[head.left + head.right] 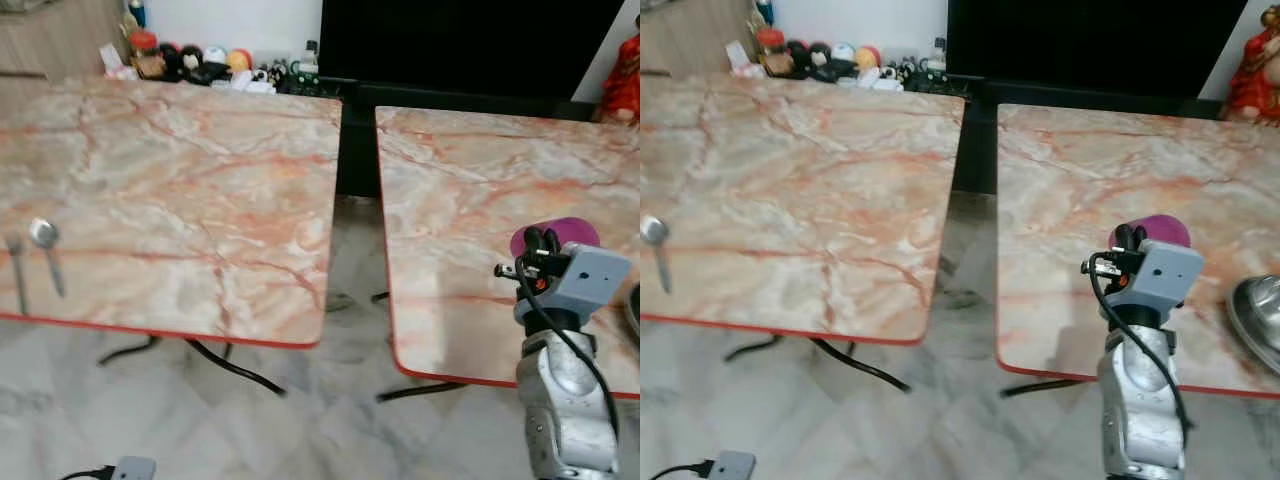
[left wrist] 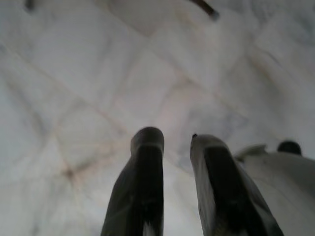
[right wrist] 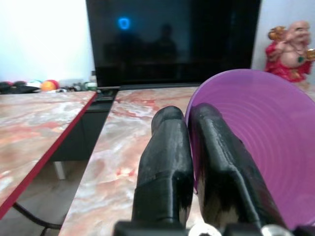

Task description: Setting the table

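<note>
- We hold our right gripper (image 3: pixel 189 162) over the near part of the right-hand marble table (image 1: pixel 470 170), its two black fingers (image 3: pixel 165 167) pinched on the rim of a purple cup (image 3: pixel 256 128).
- The purple cup sits tilted in that grip, one finger outside its wall and one inside, with its open side facing the wrist camera.
- Our left gripper (image 2: pixel 179 182) hangs low over the pale tiled floor (image 2: pixel 74 73); its fingers stand slightly apart with nothing between them.
- A spoon (image 1: pixel 46 250) and a fork (image 1: pixel 16 270) lie side by side near the front edge of the left-hand marble table (image 1: pixel 200 180), well apart from the cup.
- A silver metal bowl (image 1: pixel 1258 318) rests near the front edge of the right-hand table, near the purple cup.
- A red figurine (image 3: pixel 289 44) stands at that table's far right corner, beside a dark screen (image 3: pixel 172 34).
</note>
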Motion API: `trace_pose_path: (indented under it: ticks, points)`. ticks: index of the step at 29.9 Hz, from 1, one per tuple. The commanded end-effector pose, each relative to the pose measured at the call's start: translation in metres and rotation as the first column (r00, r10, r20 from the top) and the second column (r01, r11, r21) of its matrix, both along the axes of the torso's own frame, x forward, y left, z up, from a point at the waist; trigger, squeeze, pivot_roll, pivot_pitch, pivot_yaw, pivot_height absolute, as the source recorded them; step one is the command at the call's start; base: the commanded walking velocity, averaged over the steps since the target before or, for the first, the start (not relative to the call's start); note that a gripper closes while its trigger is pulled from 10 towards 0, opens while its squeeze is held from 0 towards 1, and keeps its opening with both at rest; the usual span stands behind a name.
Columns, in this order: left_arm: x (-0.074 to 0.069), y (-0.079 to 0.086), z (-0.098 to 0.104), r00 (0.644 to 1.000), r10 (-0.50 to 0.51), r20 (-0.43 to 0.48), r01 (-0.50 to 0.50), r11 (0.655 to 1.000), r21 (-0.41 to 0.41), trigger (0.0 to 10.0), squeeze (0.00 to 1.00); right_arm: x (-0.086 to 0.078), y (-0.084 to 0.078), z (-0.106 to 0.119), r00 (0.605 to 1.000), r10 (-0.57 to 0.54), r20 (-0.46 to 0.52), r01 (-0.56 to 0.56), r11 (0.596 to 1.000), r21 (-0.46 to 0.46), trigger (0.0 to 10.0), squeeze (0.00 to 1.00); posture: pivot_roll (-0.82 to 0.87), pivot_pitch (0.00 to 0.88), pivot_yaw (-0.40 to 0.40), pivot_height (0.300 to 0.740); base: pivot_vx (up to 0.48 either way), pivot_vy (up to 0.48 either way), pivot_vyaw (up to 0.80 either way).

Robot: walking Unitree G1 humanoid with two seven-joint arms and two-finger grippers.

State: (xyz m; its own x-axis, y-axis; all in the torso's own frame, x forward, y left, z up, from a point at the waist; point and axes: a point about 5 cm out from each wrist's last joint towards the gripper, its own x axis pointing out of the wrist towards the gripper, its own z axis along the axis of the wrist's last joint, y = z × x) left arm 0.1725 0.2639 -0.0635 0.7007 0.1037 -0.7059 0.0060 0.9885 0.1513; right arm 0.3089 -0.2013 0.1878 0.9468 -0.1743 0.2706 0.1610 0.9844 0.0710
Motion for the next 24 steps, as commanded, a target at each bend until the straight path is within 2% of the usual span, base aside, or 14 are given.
trace_pose_path:
  ticks: [1, 4, 16, 24]
  points:
    - [-0.0060, 0.0004, -0.0032, 1.000, 0.003, -0.027, -0.003, 1.000, 0.001, 10.0, 0.00, -0.0021, -0.0063, 0.0045, 1.000, -0.024, 0.019, 0.024, 1.000, -0.007, 10.0, 0.00, 0.03, 0.137, -0.017, 0.740, 0.000, -0.480, 0.00]
    - [-0.0060, 0.0005, -0.0033, 1.000, 0.006, -0.027, -0.006, 1.000, 0.002, 10.0, 0.00, -0.0018, -0.0062, 0.0045, 1.000, -0.024, 0.019, 0.024, 1.000, -0.007, 10.0, 0.00, 0.03, 0.137, -0.017, 0.740, 0.000, -0.480, 0.00]
    - [-0.0051, 0.0017, -0.0025, 0.999, 0.028, -0.018, -0.029, 1.000, -0.007, 10.0, 0.00, -0.0012, -0.0068, 0.0037, 1.000, -0.025, 0.012, 0.025, 1.000, -0.009, 10.0, 0.00, 0.02, 0.136, -0.020, 0.740, 0.000, 0.000, 0.00]
    - [-0.0062, 0.0016, -0.0033, 0.999, 0.032, -0.024, -0.033, 0.999, -0.008, 10.0, 0.00, 0.0007, -0.0020, 0.0014, 1.000, 0.013, -0.006, -0.014, 1.000, -0.016, 10.0, 0.00, 0.02, 0.135, -0.023, 0.740, 0.000, 0.000, 0.00]
